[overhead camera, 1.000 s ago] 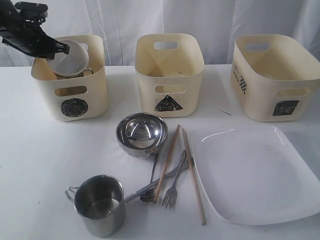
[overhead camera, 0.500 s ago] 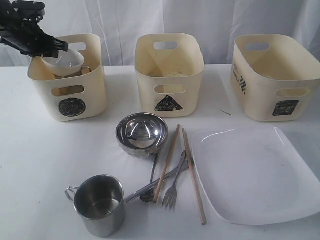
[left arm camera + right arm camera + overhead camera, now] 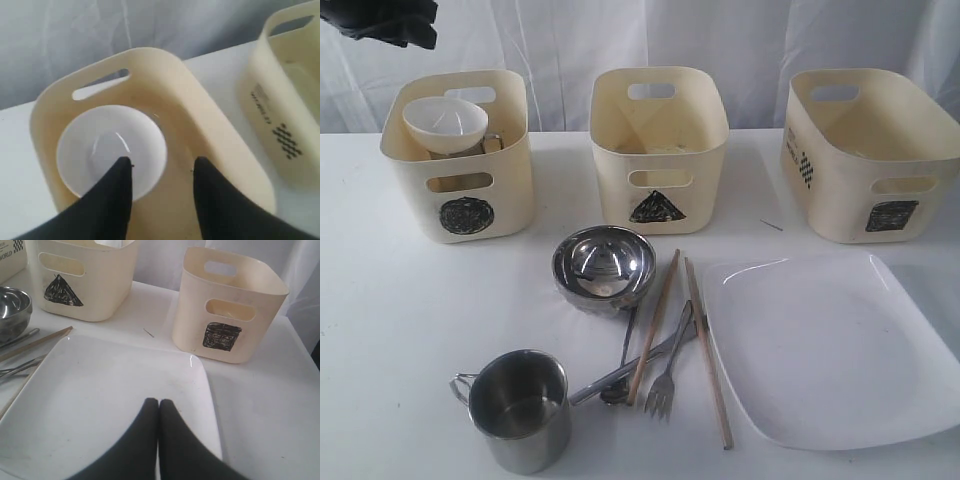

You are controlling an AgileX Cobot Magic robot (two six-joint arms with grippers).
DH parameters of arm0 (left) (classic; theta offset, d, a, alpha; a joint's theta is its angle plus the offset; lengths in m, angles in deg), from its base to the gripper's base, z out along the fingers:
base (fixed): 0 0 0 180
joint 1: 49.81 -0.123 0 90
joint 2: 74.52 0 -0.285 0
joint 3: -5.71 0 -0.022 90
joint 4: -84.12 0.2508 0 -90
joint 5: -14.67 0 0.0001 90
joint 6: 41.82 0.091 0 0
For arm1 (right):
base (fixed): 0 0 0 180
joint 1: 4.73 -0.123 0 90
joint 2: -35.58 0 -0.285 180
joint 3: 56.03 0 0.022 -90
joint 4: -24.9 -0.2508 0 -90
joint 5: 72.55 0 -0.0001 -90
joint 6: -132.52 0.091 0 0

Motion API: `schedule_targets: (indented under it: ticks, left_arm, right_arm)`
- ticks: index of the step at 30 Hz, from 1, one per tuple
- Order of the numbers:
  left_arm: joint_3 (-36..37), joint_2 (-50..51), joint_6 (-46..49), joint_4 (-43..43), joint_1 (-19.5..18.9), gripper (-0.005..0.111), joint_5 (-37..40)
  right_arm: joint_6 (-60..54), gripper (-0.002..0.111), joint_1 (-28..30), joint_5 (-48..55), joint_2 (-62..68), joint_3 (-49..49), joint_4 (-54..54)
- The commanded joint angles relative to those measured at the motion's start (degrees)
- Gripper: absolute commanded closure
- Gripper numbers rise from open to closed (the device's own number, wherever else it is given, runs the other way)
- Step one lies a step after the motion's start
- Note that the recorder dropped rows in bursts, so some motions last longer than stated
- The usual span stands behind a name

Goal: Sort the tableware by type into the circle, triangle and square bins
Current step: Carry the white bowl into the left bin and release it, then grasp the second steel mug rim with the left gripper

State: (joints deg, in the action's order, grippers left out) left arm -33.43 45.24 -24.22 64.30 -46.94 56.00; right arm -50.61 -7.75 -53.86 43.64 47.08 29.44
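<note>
- Surface: most of the tableware lies on it unsorted. Judge the task as barely begun.
- Plate: large, square and white, flat on the surface in front of the square bin. No plate is visible inside that bin.
- Triangle bin: stands in the middle and nothing is visible in it.
- Circle bin: the only bin with contents.
- Left claw: jaws spread and gripping nothing, above the circle bin.
- Right claw: jaws pressed together and empty, over the near part of the plate.
- Steel bowl: upright in front of the triangle bin, not yet sorted.
- Steel mug: near the front edge, apart from the other pieces and free to approach.
- White bowl: sorted, resting high in the circle bin on something steel that is mostly hidden.
- Chopsticks: one lies beside the plate edge and the other crosses the cutlery.
- Fork, spoon, knife: overlapped in one cluster. Expect this overlap to hinder single picks.
- Sliver: thin, between the triangle and square bins, obstructing nothing.
</note>
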Motion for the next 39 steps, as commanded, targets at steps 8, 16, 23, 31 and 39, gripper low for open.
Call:
schedule_targets:
  ticks: [8, 16, 23, 31, 39]
  left_arm:
    - [25.41, -19.07, 11.44, -7.22, 3.03, 0.066, 17.15]
    - [40.03, -22.38, 13.11, -7.77, 11.2, 0.057, 15.12]
    - [44.79, -22.38, 14.15, -7.55, 15.09, 0.045, 16.8]
    - [46.62, -22.38, 18.49, 2.22, 23.65, 0.045, 15.72]
    - [46.62, -20.98, 18.35, 6.83, 26.95, 0.045, 13.51]
  right_arm:
    - [0.33, 0.108, 0.14, -0.55, -0.27, -0.32, -0.19]
    - [0.33, 0.108, 0.14, -0.55, -0.27, -0.32, -0.19]
    - [0.33, 0.108, 0.14, -0.55, -0.27, -0.32, -0.19]
    - [0.33, 0.108, 0.14, -0.55, -0.27, -0.32, -0.19]
    - [0.33, 0.108, 0.14, -0.55, -0.27, -0.32, -0.19]
